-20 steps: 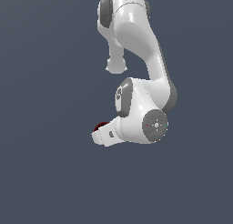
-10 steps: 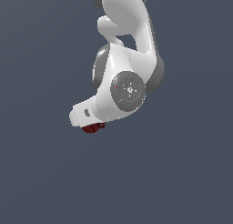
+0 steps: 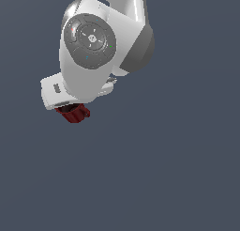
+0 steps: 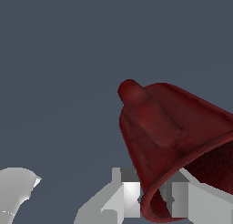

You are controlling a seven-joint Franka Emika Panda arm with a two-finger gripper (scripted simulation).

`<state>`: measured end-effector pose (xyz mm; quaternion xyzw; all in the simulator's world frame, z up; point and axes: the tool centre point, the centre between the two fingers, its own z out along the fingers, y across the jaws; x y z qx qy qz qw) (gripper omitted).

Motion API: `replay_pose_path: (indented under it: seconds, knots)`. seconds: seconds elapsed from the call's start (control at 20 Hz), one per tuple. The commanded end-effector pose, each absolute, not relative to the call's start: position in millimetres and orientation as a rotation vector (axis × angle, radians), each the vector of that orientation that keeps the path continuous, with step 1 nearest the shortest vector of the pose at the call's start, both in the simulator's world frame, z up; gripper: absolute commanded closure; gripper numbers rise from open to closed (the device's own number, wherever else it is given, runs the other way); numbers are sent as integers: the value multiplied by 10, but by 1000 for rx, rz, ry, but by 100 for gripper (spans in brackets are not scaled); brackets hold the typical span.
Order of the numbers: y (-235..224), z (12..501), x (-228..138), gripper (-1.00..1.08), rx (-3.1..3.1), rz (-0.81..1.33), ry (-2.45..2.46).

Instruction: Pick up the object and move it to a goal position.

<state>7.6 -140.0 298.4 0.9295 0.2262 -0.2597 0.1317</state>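
The dark red mug (image 3: 73,114) hangs in the air just under the white hand of my arm, in the exterior view's left half. My gripper (image 3: 66,106) is shut on the mug, and its fingers are mostly hidden there by the hand and the mug. In the wrist view the mug (image 4: 168,132) is at the lower right, tilted, with its small handle (image 4: 133,93) pointing away from the hand. My gripper (image 4: 157,198) has its grey fingers (image 4: 129,193) on either side of the mug's rim, one outside and one inside the dark opening.
The large white wrist and forearm (image 3: 93,51) of the arm fill the upper middle of the exterior view. Behind everything is a plain blue-grey background with no other object in sight.
The arm has swung closer to the exterior camera and looks larger. The mug has moved with the hand to the exterior view's left and slightly up.
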Motion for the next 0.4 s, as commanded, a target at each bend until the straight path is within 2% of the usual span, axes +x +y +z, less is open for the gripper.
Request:
replay_pose_path:
  seconds: [0.0, 0.35]
  knots:
    - [-1507, 3137, 42, 108, 2698, -752, 657]
    - [-1591, 3243, 39, 108, 2696, -751, 659]
